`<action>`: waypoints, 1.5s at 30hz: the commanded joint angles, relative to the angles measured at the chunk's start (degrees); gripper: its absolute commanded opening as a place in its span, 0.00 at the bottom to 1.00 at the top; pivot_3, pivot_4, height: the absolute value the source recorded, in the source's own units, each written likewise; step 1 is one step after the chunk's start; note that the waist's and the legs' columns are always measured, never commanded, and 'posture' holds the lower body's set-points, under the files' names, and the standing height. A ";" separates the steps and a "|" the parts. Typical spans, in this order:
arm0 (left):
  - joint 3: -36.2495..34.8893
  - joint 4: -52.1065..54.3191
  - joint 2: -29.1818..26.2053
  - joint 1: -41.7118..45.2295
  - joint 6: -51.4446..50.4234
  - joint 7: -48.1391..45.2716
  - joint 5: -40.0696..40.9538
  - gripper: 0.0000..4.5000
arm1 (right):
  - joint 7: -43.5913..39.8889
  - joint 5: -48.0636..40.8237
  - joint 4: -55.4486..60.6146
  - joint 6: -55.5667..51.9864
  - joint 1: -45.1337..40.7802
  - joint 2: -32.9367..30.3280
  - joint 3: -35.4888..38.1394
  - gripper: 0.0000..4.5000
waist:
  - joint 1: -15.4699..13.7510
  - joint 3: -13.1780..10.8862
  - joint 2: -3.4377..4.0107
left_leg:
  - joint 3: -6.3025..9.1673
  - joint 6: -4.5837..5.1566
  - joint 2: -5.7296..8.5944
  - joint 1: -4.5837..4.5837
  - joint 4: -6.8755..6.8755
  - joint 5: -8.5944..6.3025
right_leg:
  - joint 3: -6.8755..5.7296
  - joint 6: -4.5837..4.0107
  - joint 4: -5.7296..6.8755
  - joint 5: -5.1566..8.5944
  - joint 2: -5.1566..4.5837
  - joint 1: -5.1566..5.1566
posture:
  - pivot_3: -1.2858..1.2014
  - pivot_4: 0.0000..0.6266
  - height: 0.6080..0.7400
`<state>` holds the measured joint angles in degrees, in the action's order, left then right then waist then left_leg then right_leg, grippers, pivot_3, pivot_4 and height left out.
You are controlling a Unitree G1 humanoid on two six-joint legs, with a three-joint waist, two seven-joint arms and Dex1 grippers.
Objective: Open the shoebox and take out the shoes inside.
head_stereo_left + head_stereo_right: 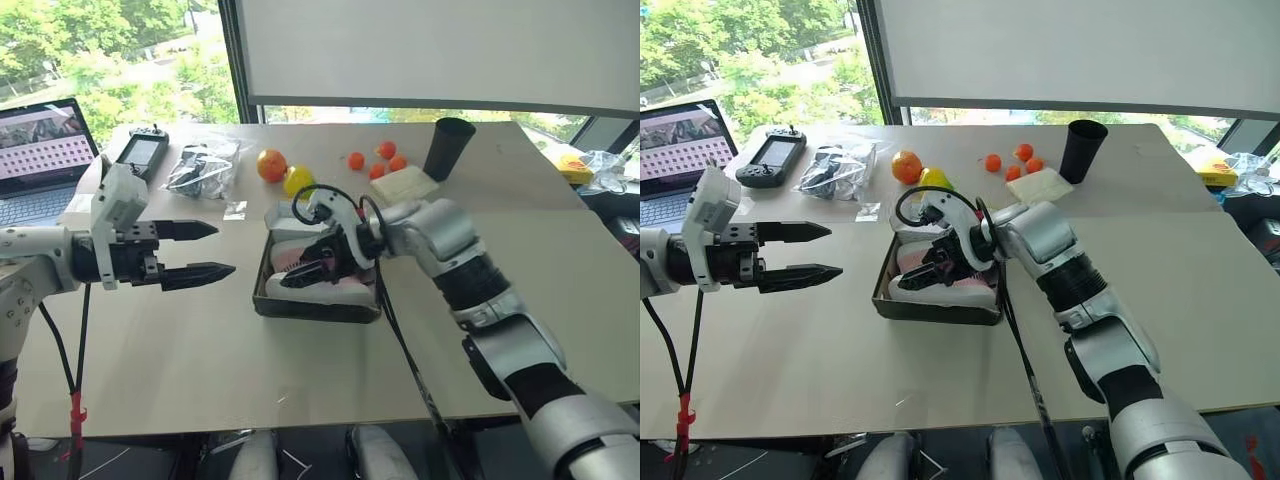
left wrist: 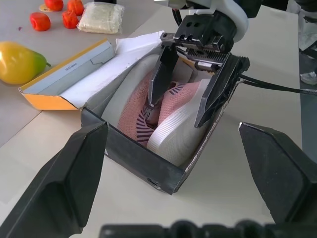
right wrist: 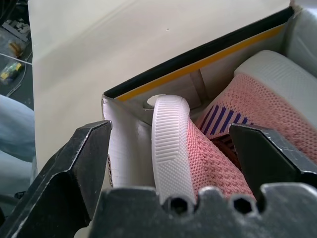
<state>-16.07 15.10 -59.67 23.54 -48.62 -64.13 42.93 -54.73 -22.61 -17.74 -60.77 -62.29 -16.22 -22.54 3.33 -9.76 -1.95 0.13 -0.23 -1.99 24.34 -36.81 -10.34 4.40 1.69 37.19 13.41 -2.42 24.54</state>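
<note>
By the window, mid-worktop (image 1: 150, 350), the shoebox (image 1: 310, 305) sits open (lid off); both shoes (image 2: 163, 116) remain inside. My right hand (image 2: 185, 99), fingers apart, straddles one; my left hand (image 1: 205, 250) hovers open.

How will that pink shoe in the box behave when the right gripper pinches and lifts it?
The shoe has a knit upper, so it will probably squash under the right gripper, whose open jaws straddle it. The ribbed white sole looks stiffer and grippy, a likelier hold. It seems light, but sits wedged against the other shoe in the shoebox, so the box might drag along.
</note>
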 commanded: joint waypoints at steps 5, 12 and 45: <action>-0.45 0.71 -0.68 0.92 1.55 -0.16 0.00 1.00 | 1.26 0.73 0.19 1.95 1.14 1.33 2.98 0.52 | 0.03 0.00 0.00 | 0.01 0.00 0.00 0.01 0.00 0.00 | -0.01 0.00 0.00 0.00 0.00 0.00 | 0.52 0.24 0.87; 0.55 0.44 0.33 1.40 2.17 0.02 0.04 1.00 | 0.99 -1.88 9.20 -0.41 3.70 -1.28 6.36 0.11 | -0.01 0.00 0.00 | 0.02 0.00 0.00 0.01 0.00 0.00 | -0.02 0.00 0.00 0.00 0.00 0.00 | 0.52 0.24 0.87; 11.31 -9.09 6.10 20.07 3.85 -6.00 -1.10 1.00 | 25.49 -5.79 19.19 16.04 14.91 -30.68 35.83 0.10 | -1.21 -0.08 0.06 | 0.05 0.00 0.05 0.06 0.01 0.00 | -0.10 0.18 -0.20 0.13 -0.06 -0.15 | 0.52 0.24 0.87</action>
<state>-4.36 6.90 -54.06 41.47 -46.34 -69.61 42.23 -27.64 -37.10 4.19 -52.35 -48.99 -43.42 17.22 2.12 -9.84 -1.89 0.18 -0.23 -1.94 24.38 -36.80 -10.34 4.30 1.98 36.98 13.62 -2.47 24.38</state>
